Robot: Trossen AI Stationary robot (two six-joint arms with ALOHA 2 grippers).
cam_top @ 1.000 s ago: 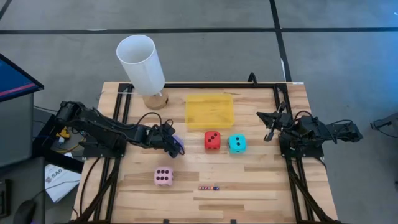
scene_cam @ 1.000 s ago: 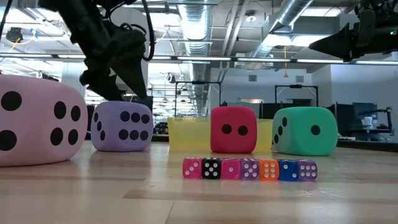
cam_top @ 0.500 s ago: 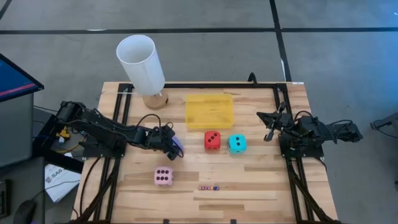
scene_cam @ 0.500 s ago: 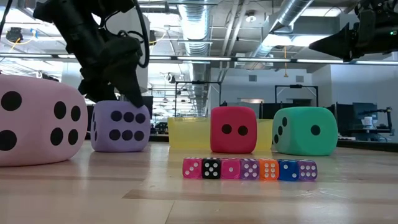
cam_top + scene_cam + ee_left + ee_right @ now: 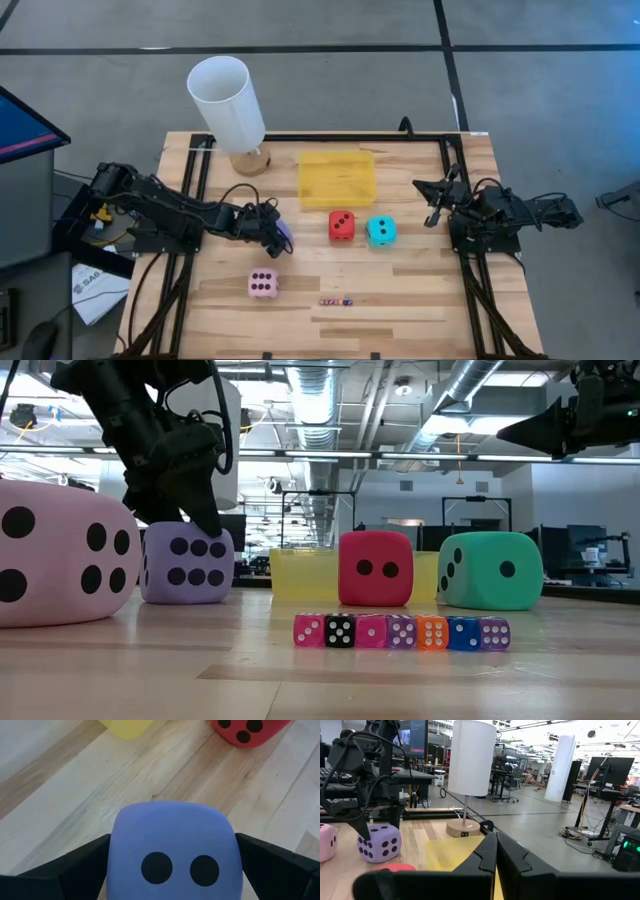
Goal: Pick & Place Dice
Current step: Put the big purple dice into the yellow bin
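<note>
The purple die (image 5: 175,840) rests on the table at the left, its two-pip face up in the left wrist view. My left gripper (image 5: 275,238) is open and straddles it from above. The red die (image 5: 341,225) and the cyan die (image 5: 380,231) sit side by side mid-table. The pink die (image 5: 263,284) sits nearer the front edge. My right gripper (image 5: 432,215) is shut, held level above the table's right side and touching nothing. My left gripper has one open finger (image 5: 82,865) against one side of the purple die and the other finger (image 5: 272,862) against the opposite side (image 5: 234,860). The fingers slant down from the table's left. The die stands with its underside on the table (image 5: 187,563).
A yellow tray (image 5: 338,178) lies behind the red die. A white lamp (image 5: 228,105) on a wooden base stands at the far left. A row of tiny dice (image 5: 335,301) lies near the front edge. Black rails run along both sides of the table.
My left gripper has sunk a little farther around the purple die and stayed open. The die has turned slightly on the table and slid a bit toward the left edge, so one face now squarely faces the low view.
</note>
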